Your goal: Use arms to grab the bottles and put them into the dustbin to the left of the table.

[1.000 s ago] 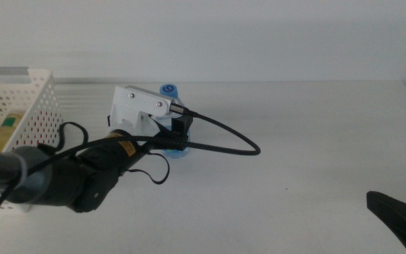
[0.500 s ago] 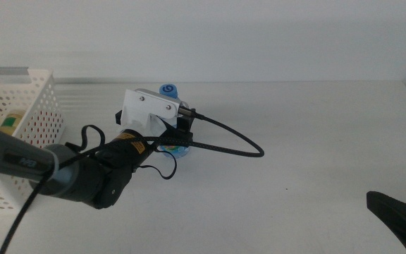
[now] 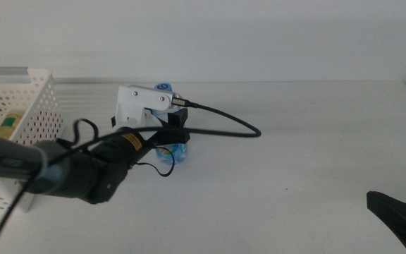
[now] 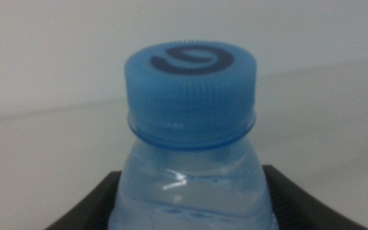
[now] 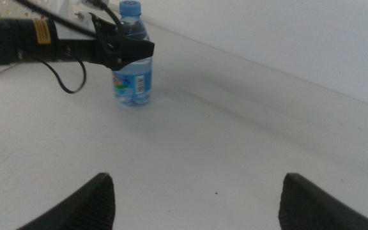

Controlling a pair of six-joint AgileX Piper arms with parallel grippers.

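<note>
Left tool (image 5: 125, 50) lower now around one water bottle (image 5: 133, 61).

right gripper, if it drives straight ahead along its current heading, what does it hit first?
Probably nothing nearby. The right gripper, open and waiting at the table's near right edge, points across bare tabletop. The water bottle in the left gripper sits off to one side; depth is uncertain.

A plain, pale grey-white wall (image 3: 259, 35) stood behind the white bench (image 3: 316, 141), lit evenly and softly, with only faint shadows.
</note>
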